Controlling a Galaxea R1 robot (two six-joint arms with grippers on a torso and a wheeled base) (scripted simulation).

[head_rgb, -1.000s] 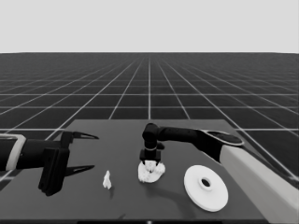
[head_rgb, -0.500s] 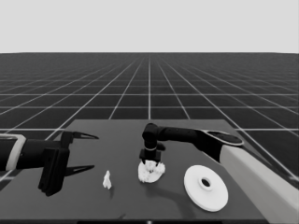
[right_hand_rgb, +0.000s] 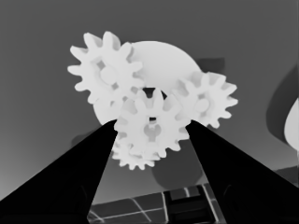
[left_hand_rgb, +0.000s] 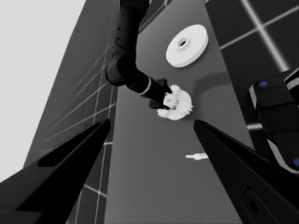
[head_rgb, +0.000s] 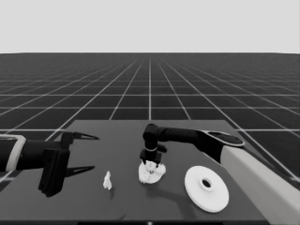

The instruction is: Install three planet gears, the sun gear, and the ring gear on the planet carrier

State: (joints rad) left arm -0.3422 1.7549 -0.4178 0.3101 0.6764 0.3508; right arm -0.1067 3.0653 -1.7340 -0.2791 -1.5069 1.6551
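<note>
The smaller round part [right_hand_rgb: 161,58] lies at the table's middle with three gears on it: one [right_hand_rgb: 105,74], another [right_hand_rgb: 205,100], and a third [right_hand_rgb: 133,161] half hidden. A fourth gear [right_hand_rgb: 152,133] sits over the middle, overlapping the others, with my right gripper [right_hand_rgb: 153,123] shut on it, a finger touching its teeth on each side. In the head view that gripper [head_rgb: 151,161] points straight down onto the gear cluster [head_rgb: 151,173]. The larger round part [head_rgb: 206,188] lies flat to the right of it. My left gripper [head_rgb: 86,152] waits open over the table's left end, holding nothing.
A thin white piece [head_rgb: 107,181] stands between the left gripper and the cluster. The right arm [head_rgb: 197,138] reaches in from the right above the larger round part. Dark machinery with blue lights [left_hand_rgb: 275,116] shows past the table's edge in the left wrist view.
</note>
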